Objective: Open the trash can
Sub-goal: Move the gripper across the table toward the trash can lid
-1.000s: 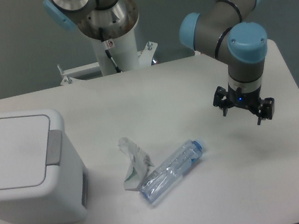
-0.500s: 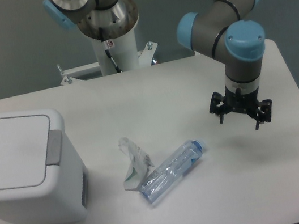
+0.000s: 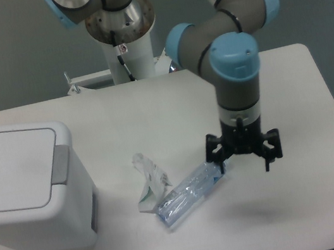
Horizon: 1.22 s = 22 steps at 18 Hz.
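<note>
The large white boxy plastic trash can (image 3: 27,187) is seen at the left edge of the white desk (image 3: 152,114), its flat lid shut and its grey push tab (image 3: 60,164) untouched. Near its right, a crumpled clear wrapper (image 3: 149,180) lies touching a clear plastic bottle (image 3: 191,190). The black two-finger gripper (image 3: 244,158), jaws spread and empty, has been carried leftward from the right side and is now held over the bottle's cap end. The tab is judged well apart yet.

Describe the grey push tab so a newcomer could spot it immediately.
Start at the big white trash can on the table's left side. Its flat lid ends at the right in a narrow grey push tab, the upper grey patch on the white bin.
</note>
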Available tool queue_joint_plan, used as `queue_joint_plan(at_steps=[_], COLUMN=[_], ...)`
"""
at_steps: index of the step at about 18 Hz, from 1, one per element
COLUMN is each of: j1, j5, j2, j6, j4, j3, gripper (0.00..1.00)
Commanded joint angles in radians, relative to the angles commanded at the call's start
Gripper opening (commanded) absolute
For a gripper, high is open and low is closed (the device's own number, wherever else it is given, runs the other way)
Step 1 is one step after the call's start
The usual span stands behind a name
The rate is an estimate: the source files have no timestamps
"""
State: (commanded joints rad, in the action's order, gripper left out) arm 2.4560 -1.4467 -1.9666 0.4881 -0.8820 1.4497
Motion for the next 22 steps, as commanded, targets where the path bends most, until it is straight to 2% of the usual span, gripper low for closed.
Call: queue_joint_plan(at_steps=[7,11,18,22], j1=[-0.051,-0.093,-0.159,-0.19], j5=[0.161,0.183,0.239,0.238], j2=[0.041,0.071,0.12,0.167], j6=[-0.169,-0.213,-0.264,-0.269], j4=[0.0,0.0,-0.002,-0.002], j3=[-0.066,-0.072,-0.058,0.012], gripper=[1.0,1.0,1.0,1.0])
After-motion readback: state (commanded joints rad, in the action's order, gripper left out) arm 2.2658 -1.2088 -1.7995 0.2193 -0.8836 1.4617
